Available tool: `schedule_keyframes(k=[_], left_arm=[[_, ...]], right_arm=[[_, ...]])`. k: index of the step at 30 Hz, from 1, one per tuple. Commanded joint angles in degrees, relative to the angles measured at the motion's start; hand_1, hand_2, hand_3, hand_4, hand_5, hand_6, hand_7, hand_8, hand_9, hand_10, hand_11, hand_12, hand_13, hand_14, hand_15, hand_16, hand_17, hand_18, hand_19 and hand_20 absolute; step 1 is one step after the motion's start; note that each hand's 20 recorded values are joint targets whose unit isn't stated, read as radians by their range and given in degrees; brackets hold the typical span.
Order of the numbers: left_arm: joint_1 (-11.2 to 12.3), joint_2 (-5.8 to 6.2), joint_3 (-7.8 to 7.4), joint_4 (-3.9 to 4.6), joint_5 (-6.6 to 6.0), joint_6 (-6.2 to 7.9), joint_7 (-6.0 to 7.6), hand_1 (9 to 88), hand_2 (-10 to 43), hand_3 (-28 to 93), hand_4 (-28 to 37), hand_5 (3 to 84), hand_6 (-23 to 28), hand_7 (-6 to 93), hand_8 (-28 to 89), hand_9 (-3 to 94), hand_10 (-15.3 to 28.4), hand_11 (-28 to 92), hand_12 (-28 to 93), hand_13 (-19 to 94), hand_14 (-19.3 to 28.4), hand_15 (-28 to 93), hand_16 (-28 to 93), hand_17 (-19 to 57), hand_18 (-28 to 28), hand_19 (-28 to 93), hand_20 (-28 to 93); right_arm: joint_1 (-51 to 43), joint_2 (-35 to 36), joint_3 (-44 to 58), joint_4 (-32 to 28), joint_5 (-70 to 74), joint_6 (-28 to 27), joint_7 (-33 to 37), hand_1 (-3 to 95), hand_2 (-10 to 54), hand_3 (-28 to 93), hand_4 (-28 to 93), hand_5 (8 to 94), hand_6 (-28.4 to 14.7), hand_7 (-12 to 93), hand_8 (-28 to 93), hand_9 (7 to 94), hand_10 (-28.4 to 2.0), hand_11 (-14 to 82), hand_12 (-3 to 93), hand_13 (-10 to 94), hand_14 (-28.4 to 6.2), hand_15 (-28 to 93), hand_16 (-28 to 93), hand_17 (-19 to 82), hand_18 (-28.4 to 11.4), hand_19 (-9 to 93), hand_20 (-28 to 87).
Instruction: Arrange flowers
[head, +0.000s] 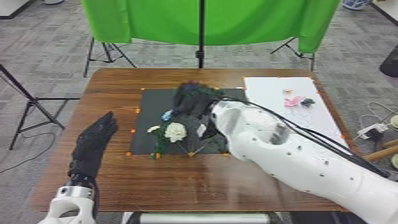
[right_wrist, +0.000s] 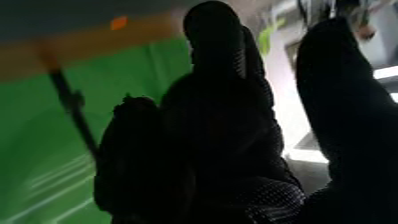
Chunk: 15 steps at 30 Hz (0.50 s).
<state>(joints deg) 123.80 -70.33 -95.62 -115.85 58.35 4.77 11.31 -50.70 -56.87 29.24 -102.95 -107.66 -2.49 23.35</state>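
The right hand (head: 194, 100), in a black fabric glove, is over the far part of a matte dark mat (head: 145, 112). Its fingers (right_wrist: 213, 42) and thumb (right_wrist: 330, 75) are mostly closed, so the hand is only slightly open. Nearer the robot and left of it, a full, ruffled white flower (head: 176, 132) lies on the mat, beside a smaller white bloom (head: 154, 129) and thin green stems (head: 161, 145). A blue flower (head: 167, 115) is just left of the right hand.

To the hand's right, on a smooth white rectangular sheet (head: 271, 112), lie a soft-petalled pink flower (head: 293, 101) and a small dark bloom (head: 307, 102), touching or nearly so. The left hand (head: 93, 139), also gloved, is left of the mat over the glossy brown wooden counter (head: 178, 185), its fingers straight and pressed together.
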Motion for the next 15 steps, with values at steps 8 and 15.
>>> schedule_keyframes(k=[8, 15], left_arm=[[1.50, -0.83, -0.72, -0.42, 0.21, -0.11, -0.16, 27.0, -4.6, 65, -21.2, 38.2, 4.5, 5.9, -5, 35.0, 11.0, 7, 13, 26, 14.9, 7, 5, -1.1, 12.5, 2, 17], [1.42, -0.89, -0.69, -0.43, 0.26, 0.15, -0.19, 27.0, -4.5, 65, -21.1, 38.1, 4.5, 5.8, -5, 35.2, 11.0, 7, 13, 26, 14.9, 7, 5, -1.1, 12.5, 2, 17]], right_arm=[[-9.22, 17.42, 20.65, -1.28, -8.30, -2.41, 10.97, 38.9, -9.5, 63, -15, 55.6, -2.0, 9, -6, 62.2, -17.7, 10.5, 19.3, 81, -7.3, 53, 34, 56, -13.7, 93, 47], [-10.33, 18.33, 20.89, 5.43, -7.31, -7.01, 12.34, 39.2, -9.5, 63, -16, 49.5, -1.5, 7, -6, 55.4, -17.8, 7.4, 19.2, 81, -6.6, 52, 31, 55, -13.4, 92, 45]])
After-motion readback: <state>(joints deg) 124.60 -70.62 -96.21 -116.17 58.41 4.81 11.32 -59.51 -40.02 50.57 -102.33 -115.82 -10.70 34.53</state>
